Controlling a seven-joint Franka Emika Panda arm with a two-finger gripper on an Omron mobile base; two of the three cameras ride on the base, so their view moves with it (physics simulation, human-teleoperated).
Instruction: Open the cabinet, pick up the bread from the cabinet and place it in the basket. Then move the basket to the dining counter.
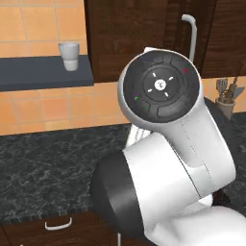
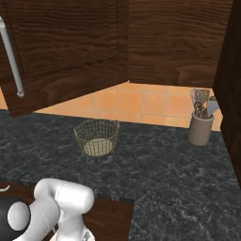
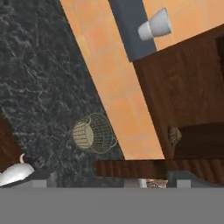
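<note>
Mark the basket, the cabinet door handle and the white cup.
basket [image 2: 96,137], right base view, on its wire-mesh side wall.
cabinet door handle [image 2: 12,59], right base view, mid-length on the silver bar.
white cup [image 1: 69,55], left base view, on the cup's outer side.

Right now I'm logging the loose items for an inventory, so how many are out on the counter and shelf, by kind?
Wire basket: 1
White cup on the grey shelf: 1
Utensil holder with utensils: 1
Total: 3
</note>
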